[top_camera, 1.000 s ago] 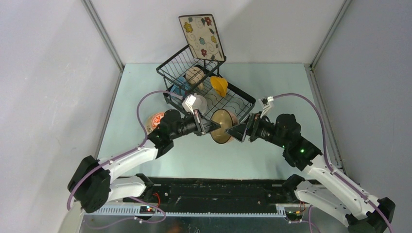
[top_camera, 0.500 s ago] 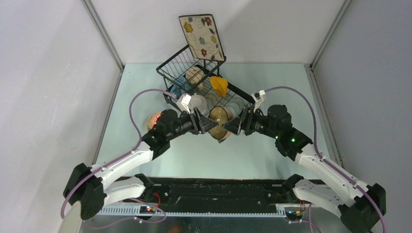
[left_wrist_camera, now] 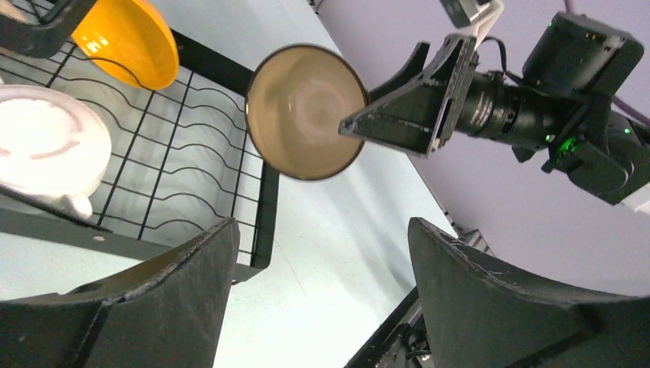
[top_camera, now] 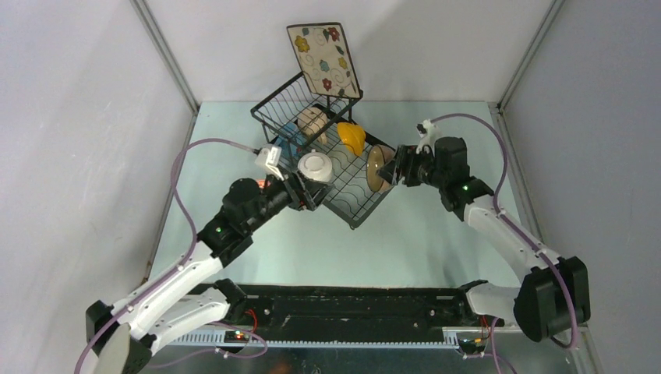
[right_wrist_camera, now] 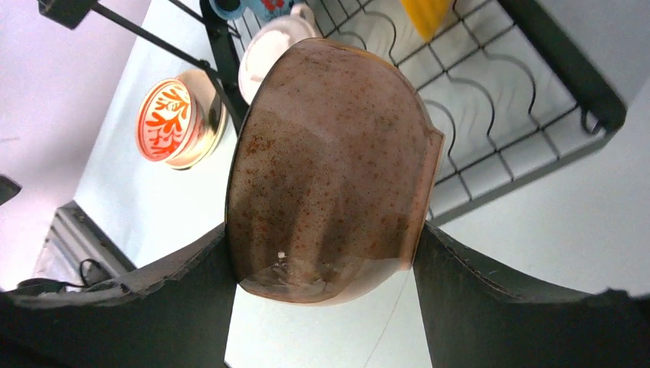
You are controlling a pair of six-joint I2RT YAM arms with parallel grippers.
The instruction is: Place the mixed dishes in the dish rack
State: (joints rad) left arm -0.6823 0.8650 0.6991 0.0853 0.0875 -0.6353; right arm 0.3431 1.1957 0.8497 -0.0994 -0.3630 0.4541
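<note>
Seen from above, two robot arms reach over a pale tabletop toward a black wire dish rack. The right gripper holds a speckled tan bowl with one finger pressed against each side. The bowl is tipped on its edge in the air over the right edge of the rack's flat tray section, with its mouth facing left. The left gripper is spread wide and holds nothing. It hangs at the near left edge of the rack, pointing toward the bowl's open side and well apart from it. On the flat tray, a white two-handled bowl lies to the left and an orange-yellow bowl stands on edge farther back. Under the raised basket at the far end are a beige mug and a blue mug. A square floral plate leans at the basket's far rim. A red-patterned bowl sits on the tabletop left of the rack.
</note>
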